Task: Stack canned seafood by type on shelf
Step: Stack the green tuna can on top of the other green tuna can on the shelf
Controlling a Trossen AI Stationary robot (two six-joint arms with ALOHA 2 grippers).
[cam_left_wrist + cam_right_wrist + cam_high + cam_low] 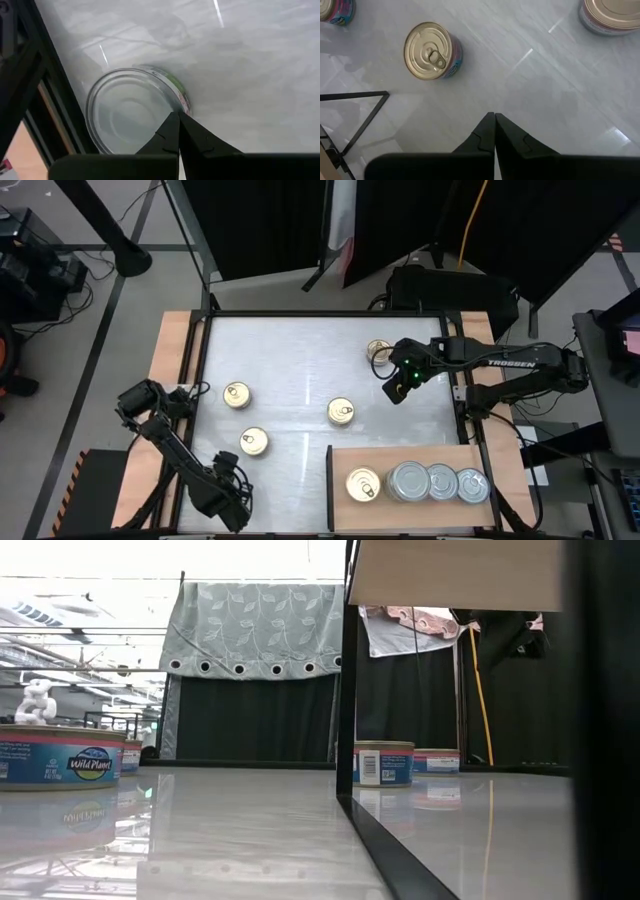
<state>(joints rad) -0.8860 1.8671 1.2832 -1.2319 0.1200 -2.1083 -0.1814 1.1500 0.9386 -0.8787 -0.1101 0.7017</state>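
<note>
The light-brown shelf (420,458) sits at the table's near right and carries one gold-topped tin (363,485) and three silver-topped tins (441,482) in a row. Gold-topped tins lie loose on the white table (237,394) (254,442) (341,412) (380,350). My right gripper (397,390) (494,116) is shut and hovers to the right of the middle gold tin (431,51). My left gripper (228,505) (178,116) is shut at the table's near left edge, over a silver-topped tin (132,112) that the arm hides in the high view. My left gripper's shut fingertips (172,125) point down over the silver-topped tin's rim (179,97), on its side toward the table's middle. The tin stands flat on the table. Whether the fingertips touch it, I cannot tell.
A black frame rail (45,90) runs along the table's left edge right beside the silver tin. The shelf's black frame corner (385,93) lies near the right gripper. In the low view, tins (60,755) (383,762) stand on the glossy top beside the shelf post (347,690).
</note>
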